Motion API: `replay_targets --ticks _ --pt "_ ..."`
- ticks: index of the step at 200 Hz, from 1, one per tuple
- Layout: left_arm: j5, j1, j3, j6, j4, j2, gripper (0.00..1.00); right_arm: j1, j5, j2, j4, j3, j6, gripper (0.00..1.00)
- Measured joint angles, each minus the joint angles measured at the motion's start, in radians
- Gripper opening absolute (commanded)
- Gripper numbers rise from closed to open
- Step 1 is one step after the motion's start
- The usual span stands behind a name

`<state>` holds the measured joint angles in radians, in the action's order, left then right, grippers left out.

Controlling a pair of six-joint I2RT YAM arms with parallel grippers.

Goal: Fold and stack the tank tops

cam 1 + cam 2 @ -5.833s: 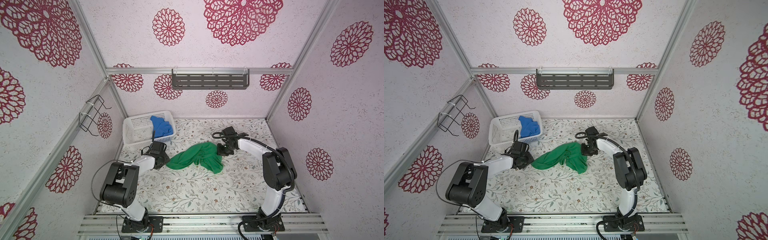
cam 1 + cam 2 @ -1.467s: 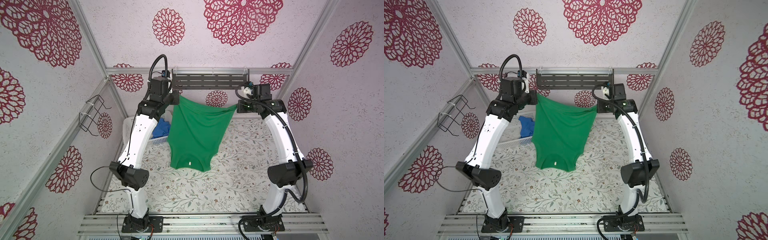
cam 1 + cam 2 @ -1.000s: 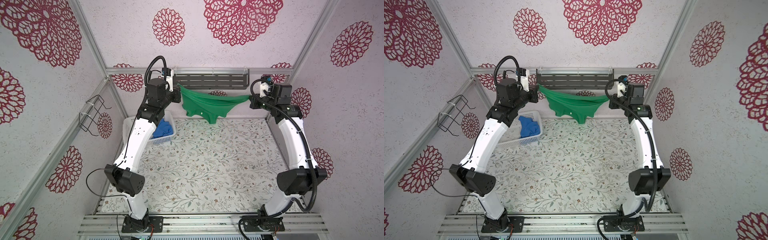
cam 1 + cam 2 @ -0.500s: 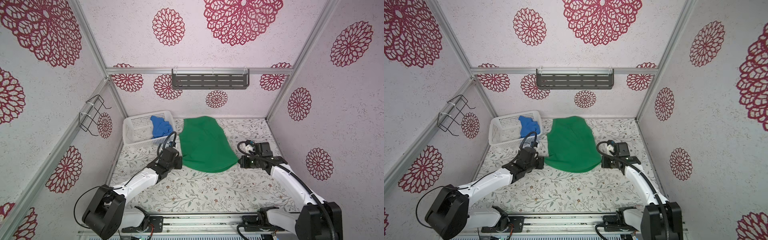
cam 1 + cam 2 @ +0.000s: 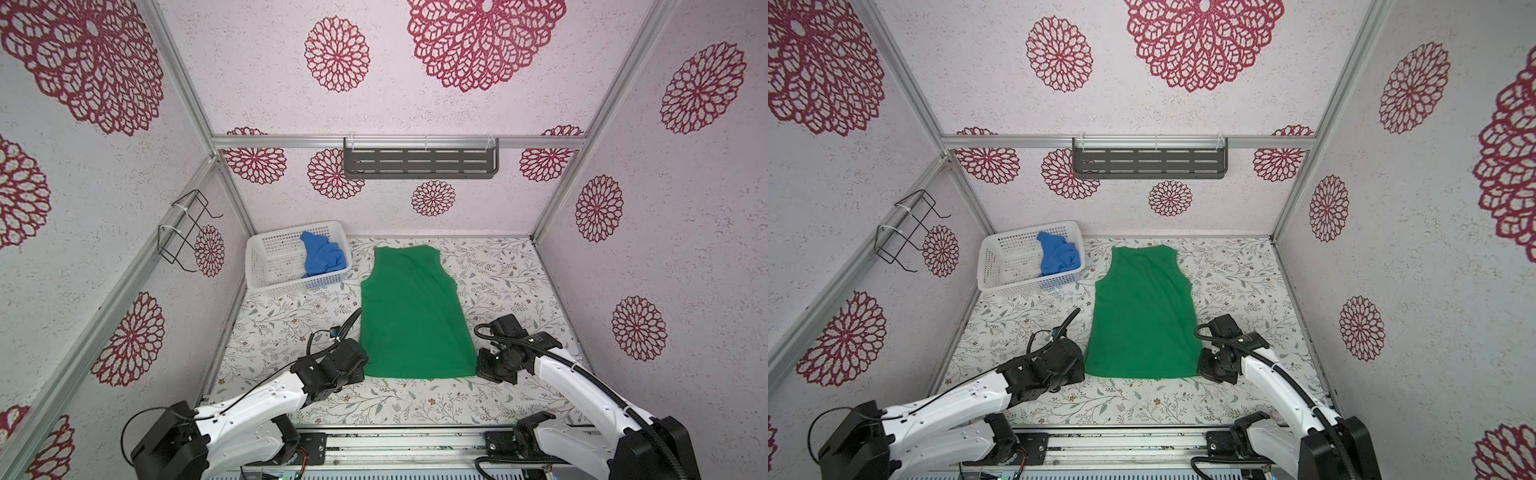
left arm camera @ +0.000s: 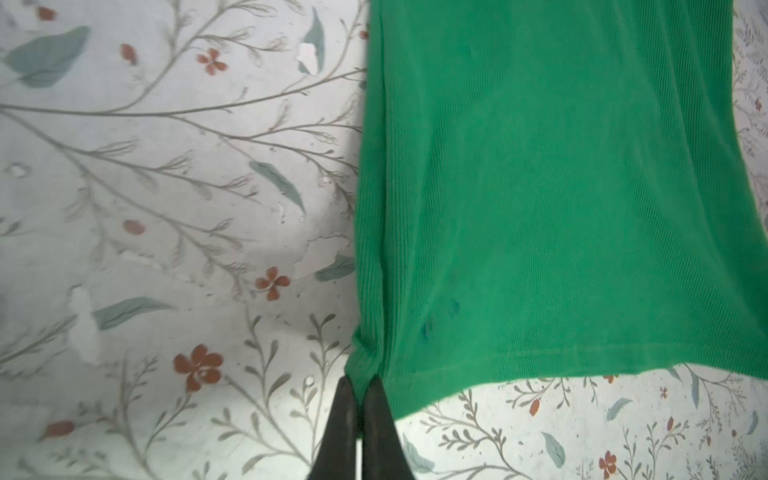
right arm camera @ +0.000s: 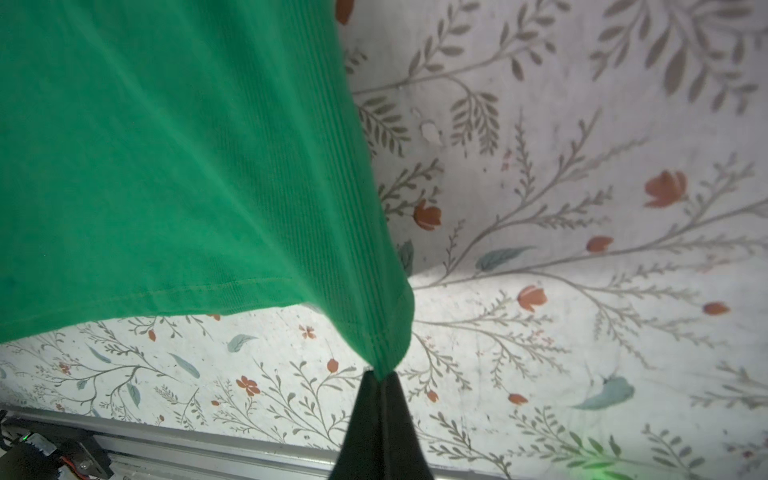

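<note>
While the green tank top is lying spread flat at the centre of both top views, hem toward the lower edge, the left gripper is pinching its lower-left hem corner with jaws closed, and the right gripper is clamping the lower-right corner likewise; the blue tank top is sitting bunched in the white basket, left of centre in the frame

The green tank top lies flat down the middle of the tabletop, with bare strips open along both sides. A white basket blocks the far left corner, just beside the top's shoulder. The left pincer and right pincer, each clamped on a near hem corner, occupy those spots.
</note>
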<state>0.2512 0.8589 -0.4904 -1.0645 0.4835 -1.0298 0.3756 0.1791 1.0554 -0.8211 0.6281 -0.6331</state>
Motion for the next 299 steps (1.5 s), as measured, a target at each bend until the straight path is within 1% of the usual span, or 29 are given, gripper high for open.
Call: replay_targets --ticks 1,5,12,15,16,19,25,30,38,47,53,66,79,95,109,119,149,163,177,189,204,225,253,271,299 --pt "0.001 0.000 0.001 -0.003 0.005 0.006 0.00 0.000 0.000 -0.001 -0.001 0.000 -0.001 0.18" --pt "0.005 0.000 0.003 -0.010 0.017 0.018 0.11 0.002 -0.003 -0.003 -0.011 0.002 0.001 0.25" --pt "0.011 0.000 0.004 -0.019 0.037 0.037 0.36 0.004 -0.016 -0.004 -0.035 0.011 0.000 0.38" --pt "0.015 0.000 0.003 -0.015 0.046 0.043 0.47 0.005 -0.021 -0.002 -0.045 0.018 -0.005 0.46" --pt "0.018 0.000 0.003 -0.017 0.048 0.045 0.49 0.005 -0.024 -0.001 -0.051 0.021 -0.003 0.48" --pt "0.022 0.001 0.001 -0.017 0.058 0.050 0.59 0.005 -0.029 0.001 -0.060 0.029 0.002 0.55" --pt "0.031 0.001 -0.006 -0.014 0.082 0.056 0.72 0.005 -0.050 0.011 -0.083 0.054 0.004 0.66" --pt "0.043 0.001 -0.020 -0.003 0.111 0.059 0.78 0.005 -0.067 0.024 -0.102 0.080 0.012 0.73" --pt "0.063 0.000 -0.052 0.016 0.161 0.061 0.83 0.005 -0.100 0.054 -0.131 0.135 0.031 0.80" --pt "0.086 -0.008 -0.102 0.049 0.212 0.064 0.85 0.005 -0.141 0.092 -0.154 0.200 0.049 0.85" --pt "0.098 -0.016 -0.136 0.070 0.235 0.067 0.86 0.005 -0.171 0.121 -0.166 0.248 0.066 0.87" --pt "0.107 -0.061 -0.209 0.136 0.261 0.072 0.86 0.005 -0.225 0.167 -0.174 0.330 0.094 0.90" --pt "0.101 -0.132 -0.261 0.209 0.252 0.070 0.85 0.006 -0.260 0.185 -0.154 0.383 0.110 0.94" --pt "0.092 -0.209 -0.303 0.290 0.224 0.030 0.82 0.014 -0.265 0.180 -0.099 0.396 0.105 0.99" --pt "0.087 -0.252 -0.341 0.359 0.185 -0.044 0.80 0.039 -0.261 0.179 -0.034 0.377 0.080 0.99" --pt "0.072 -0.275 -0.375 0.403 0.156 -0.111 0.79 0.072 -0.255 0.182 0.018 0.350 0.056 0.96" --pt "-0.005 -0.346 -0.527 0.515 0.058 -0.361 0.67 0.188 -0.231 0.244 0.159 0.260 -0.023 0.85" --pt "-0.050 -0.368 -0.605 0.544 0.016 -0.470 0.65 0.229 -0.227 0.278 0.214 0.221 -0.057 0.76" --pt "-0.095 -0.375 -0.671 0.556 -0.024 -0.567 0.63 0.258 -0.227 0.295 0.271 0.176 -0.091 0.67" --pt "-0.129 -0.370 -0.712 0.559 -0.055 -0.642 0.60 0.278 -0.233 0.308 0.309 0.141 -0.111 0.63" --pt "-0.161 -0.355 -0.743 0.560 -0.081 -0.725 0.52 0.302 -0.244 0.343 0.338 0.121 -0.137 0.59" --pt "-0.192 -0.330 -0.743 0.546 -0.108 -0.808 0.44 0.322 -0.258 0.402 0.378 0.107 -0.164 0.50" --pt "-0.203 -0.294 -0.716 0.514 -0.133 -0.863 0.26 0.323 -0.289 0.407 0.391 0.097 -0.178 0.47" --pt "-0.205 -0.274 -0.669 0.480 -0.166 -0.865 0.18 0.306 -0.294 0.407 0.400 0.092 -0.177 0.47" --pt "-0.194 -0.236 -0.576 0.410 -0.223 -0.842 0.17 0.238 -0.316 0.407 0.409 0.089 -0.156 0.48"
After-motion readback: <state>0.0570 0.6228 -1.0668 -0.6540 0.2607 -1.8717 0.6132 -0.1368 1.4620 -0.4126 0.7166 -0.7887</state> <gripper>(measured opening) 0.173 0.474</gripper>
